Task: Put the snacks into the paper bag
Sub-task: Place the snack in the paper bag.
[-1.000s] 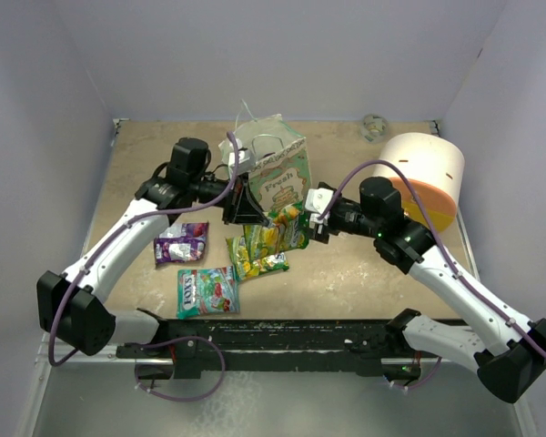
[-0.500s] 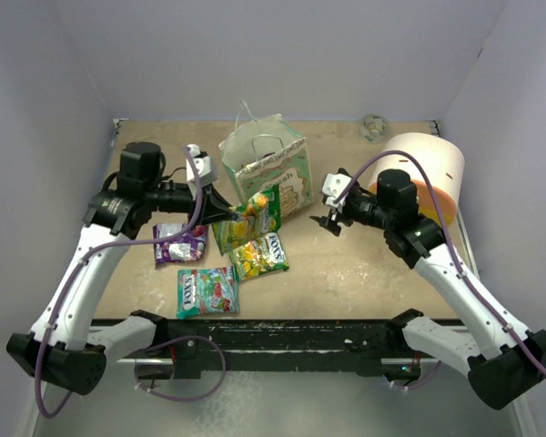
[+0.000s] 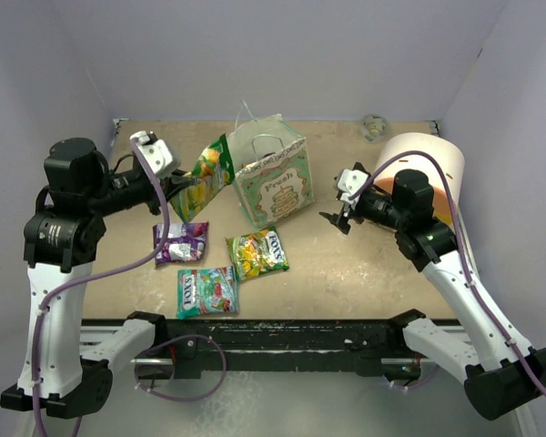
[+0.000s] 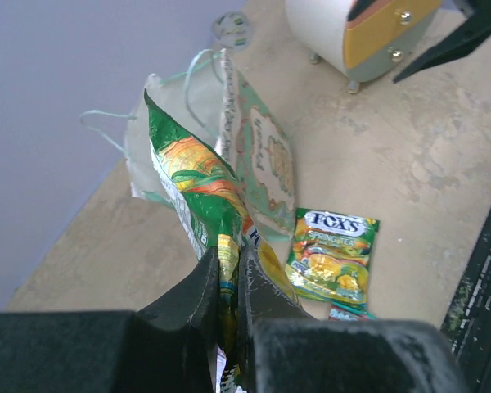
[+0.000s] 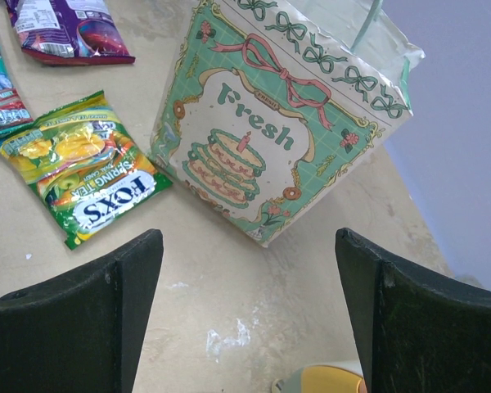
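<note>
Left of the small mint-green paper gift bag (image 3: pixel 275 182), the left gripper (image 3: pixel 180 186) pinches a glossy yellow-green fruit candy packet (image 3: pixel 209 168) by its lower end, holding it tilted in the air, its top just beside the bag's upper left corner; on the tan tabletop (image 3: pixel 346 264) in front of the bag lie a second yellow-green packet (image 3: pixel 257 252), a purple packet (image 3: pixel 182 242) and a teal-and-red packet (image 3: pixel 207 291), close together; the right gripper (image 3: pixel 337 218) hangs spread wide and empty to the right of the bag, near the large cream-and-orange cylinder (image 3: pixel 428 173).
</note>
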Robot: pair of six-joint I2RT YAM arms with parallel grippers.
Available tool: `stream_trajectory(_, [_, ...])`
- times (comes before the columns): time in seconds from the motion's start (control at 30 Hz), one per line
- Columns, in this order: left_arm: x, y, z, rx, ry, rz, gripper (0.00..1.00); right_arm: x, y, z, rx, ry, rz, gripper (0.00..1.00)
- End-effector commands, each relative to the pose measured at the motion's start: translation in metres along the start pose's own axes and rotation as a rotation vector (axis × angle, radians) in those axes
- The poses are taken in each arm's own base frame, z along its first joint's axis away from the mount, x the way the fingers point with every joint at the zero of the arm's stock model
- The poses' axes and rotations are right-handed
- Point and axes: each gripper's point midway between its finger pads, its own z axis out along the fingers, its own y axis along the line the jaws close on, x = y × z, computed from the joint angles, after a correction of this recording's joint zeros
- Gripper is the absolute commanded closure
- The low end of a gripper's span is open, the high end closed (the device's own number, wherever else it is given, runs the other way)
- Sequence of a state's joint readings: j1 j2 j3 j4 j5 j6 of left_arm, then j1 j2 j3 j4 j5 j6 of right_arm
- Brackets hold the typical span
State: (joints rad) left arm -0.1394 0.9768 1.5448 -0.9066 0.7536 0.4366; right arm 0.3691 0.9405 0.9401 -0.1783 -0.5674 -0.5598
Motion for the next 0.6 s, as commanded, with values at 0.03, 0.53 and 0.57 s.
stream_trajectory(0.03, [-0.034,0.038,-0.005,-0.144,-0.047,0.092,1.0,-0.014,-0.007,-0.014,0.051,-0.027,-0.013,0.12])
stream_trajectory(0.53, [-0.057,0.09,0.047,-0.083,-0.096,0.226,1.0,0.002,-0.005,-0.018,0.057,-0.038,0.014,0.07])
stream_trajectory(0.57, [-0.058,0.093,0.052,-0.071,-0.104,0.23,1.0,0.004,-0.004,-0.017,0.055,-0.037,0.017,0.07])
